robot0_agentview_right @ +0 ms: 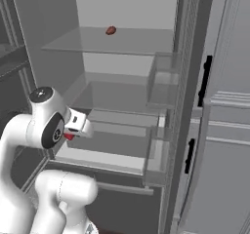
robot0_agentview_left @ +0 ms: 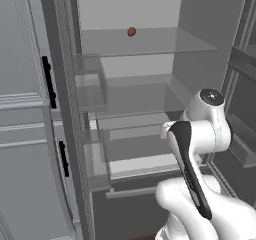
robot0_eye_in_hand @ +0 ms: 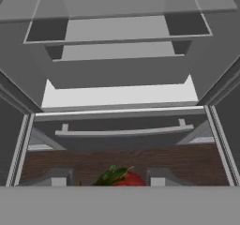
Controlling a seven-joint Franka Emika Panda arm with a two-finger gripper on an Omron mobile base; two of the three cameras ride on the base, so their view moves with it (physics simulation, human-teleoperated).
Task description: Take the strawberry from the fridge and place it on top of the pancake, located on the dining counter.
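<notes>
The end effector is gripping the strawberry, which is sitting between the fingertips, leaves pointing toward ten o'clock in the hand view. The open fridge is lying ahead at twelve o'clock. A brownish lump, probably food, is resting on the top shelf, well apart.

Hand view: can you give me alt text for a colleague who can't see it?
A red strawberry with green leaves sits between the two dark fingertips at the bottom, jaws closed on it. Beyond lies the open fridge: pale glass shelves above a bottom drawer with a bar handle.
</notes>
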